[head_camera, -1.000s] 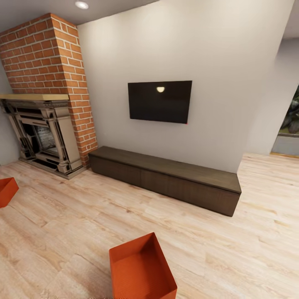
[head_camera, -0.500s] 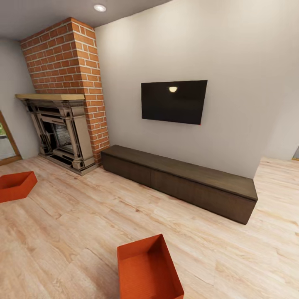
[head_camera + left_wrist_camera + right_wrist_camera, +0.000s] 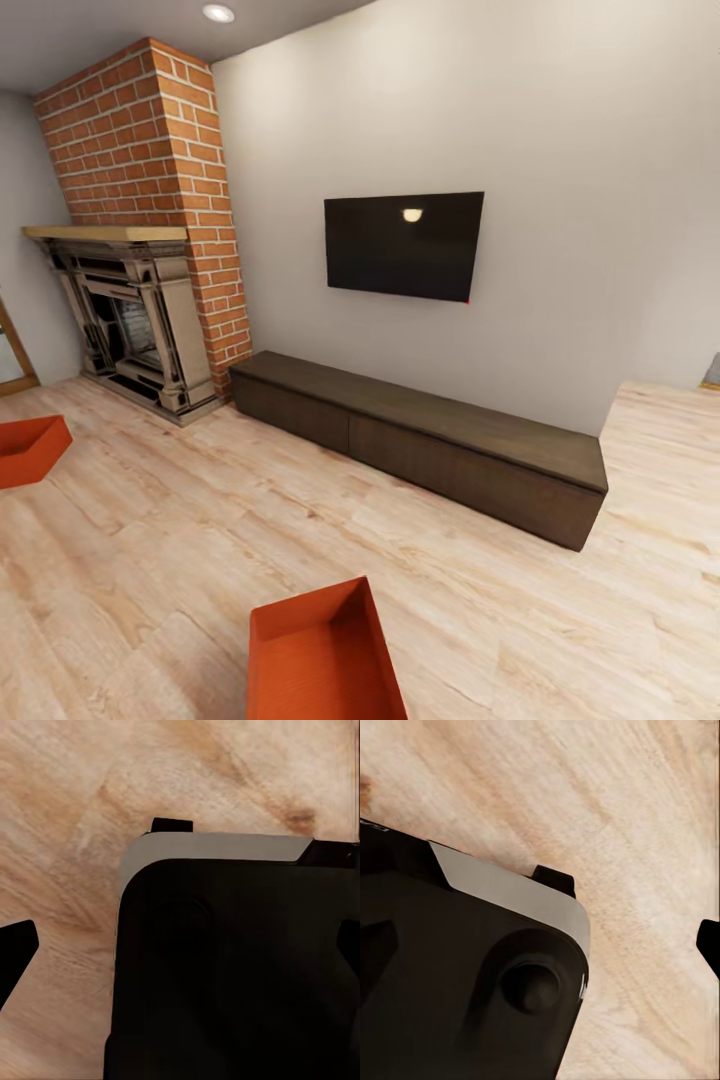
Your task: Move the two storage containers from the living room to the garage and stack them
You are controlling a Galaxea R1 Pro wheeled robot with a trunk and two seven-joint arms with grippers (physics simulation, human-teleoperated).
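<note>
Light wood-plank flooring (image 3: 560, 620) of the living room spreads before you, with the brick fireplace (image 3: 140, 230), long dark cabinet (image 3: 420, 440) and wall TV (image 3: 403, 245) beyond. One storage container (image 3: 320, 660) sits closest to you, the other container (image 3: 28, 450) far left. Whether your grippers are open or closed cannot be told.

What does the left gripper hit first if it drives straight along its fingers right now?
Probably the robot's own dark body panel, which blocks most of the left wrist view straight ahead; the wood-plank floor lies beyond it. Depth is unclear, and the gripper's state cannot be read here.
</note>
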